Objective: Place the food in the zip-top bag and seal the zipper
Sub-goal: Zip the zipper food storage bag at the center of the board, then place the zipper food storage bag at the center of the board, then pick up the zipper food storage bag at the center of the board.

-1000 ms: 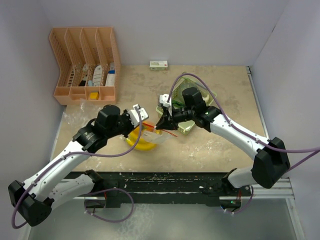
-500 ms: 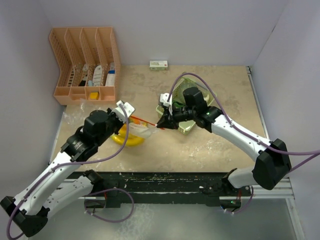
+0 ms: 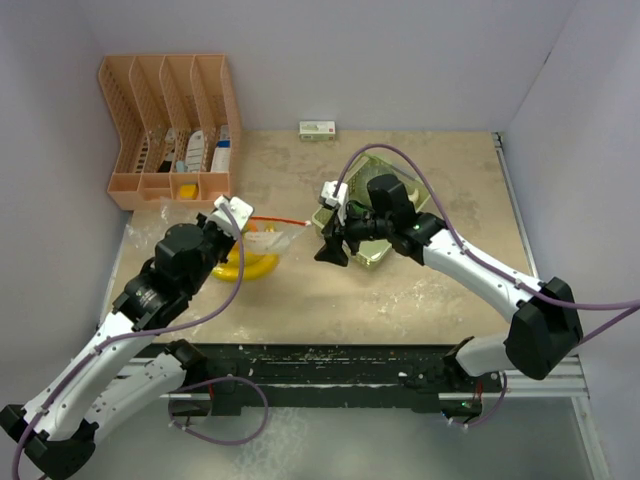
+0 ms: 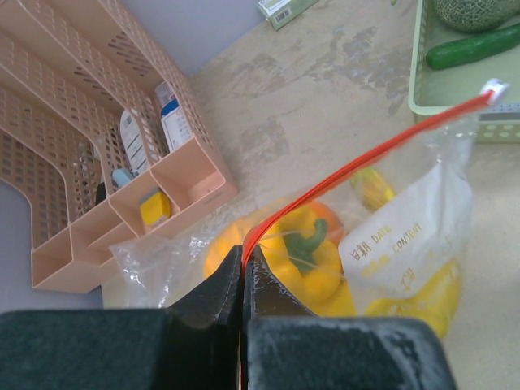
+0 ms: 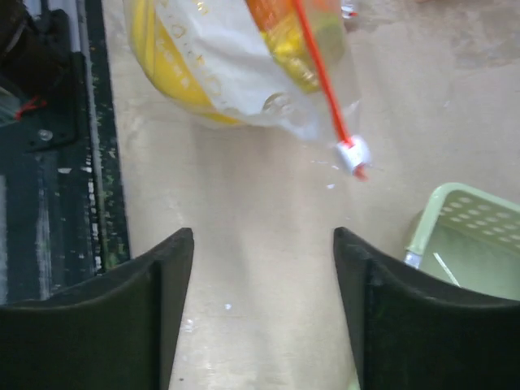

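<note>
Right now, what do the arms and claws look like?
Left arm and right arm: white links, black joint housings, with a loose purple-grey cable looping along each. Left claw and right claw: matte black, blocky fingers. Small whitish markings visible on the left arm's black housing.

From the left gripper's (image 4: 242, 272) black fingers a red zipper strip runs out along the clear zip-top bag (image 4: 422, 203) to a white slider (image 4: 494, 89). Just past those fingers the film shows a yellow pepper (image 4: 313, 264) with a green stem, an orange (image 4: 331, 214), a yellow banana bunch (image 4: 410, 305) and a white label with yellowish lettering. Beyond are a dark green cucumber (image 4: 475, 47), a netted grey-green melon (image 4: 475, 10) and a pale green mesh basket (image 4: 418, 73). Left of the fingers stands a peach lattice organiser (image 4: 73, 97) on the mottled beige table (image 4: 325, 97). The right gripper's (image 5: 262, 244) fingers are black too.
</note>
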### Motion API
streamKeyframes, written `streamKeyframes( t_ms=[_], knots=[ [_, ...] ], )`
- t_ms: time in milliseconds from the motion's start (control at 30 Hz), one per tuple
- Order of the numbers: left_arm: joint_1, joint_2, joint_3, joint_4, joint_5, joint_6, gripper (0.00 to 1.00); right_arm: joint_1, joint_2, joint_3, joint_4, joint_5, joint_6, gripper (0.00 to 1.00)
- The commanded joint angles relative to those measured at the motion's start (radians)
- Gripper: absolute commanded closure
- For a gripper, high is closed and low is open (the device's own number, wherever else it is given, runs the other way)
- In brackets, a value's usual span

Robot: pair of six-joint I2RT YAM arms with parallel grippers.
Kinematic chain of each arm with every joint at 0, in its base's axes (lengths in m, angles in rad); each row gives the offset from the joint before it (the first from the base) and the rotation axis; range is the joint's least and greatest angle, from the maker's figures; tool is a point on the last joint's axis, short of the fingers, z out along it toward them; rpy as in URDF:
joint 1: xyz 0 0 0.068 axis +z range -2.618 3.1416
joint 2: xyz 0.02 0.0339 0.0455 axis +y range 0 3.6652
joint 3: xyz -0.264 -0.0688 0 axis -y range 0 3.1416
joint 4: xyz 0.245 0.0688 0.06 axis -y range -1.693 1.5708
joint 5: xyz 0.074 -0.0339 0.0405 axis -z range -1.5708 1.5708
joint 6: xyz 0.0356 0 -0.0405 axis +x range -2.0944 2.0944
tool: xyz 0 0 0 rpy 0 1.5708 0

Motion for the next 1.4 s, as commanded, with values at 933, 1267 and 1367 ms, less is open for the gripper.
streamKeyframes(
  t_ms=[933,1267,1367],
  knots=[
    [0.214,0.462,-0.037,0.778,0.171,-0.332,0.01,-0.004,-0.047,-0.065,0.286,0.205,0.347,0.01],
    [0.218,0.247,0.055,0.126,0.067,-0.204,0.01,-0.003,-0.052,-0.103,0.321,0.175,0.352,0.01],
    [0.226,0.255,0.029,0.049,-0.004,-0.24,0.01,-0.004,-0.055,-0.12,0.351,0.166,0.36,0.0]
  ],
)
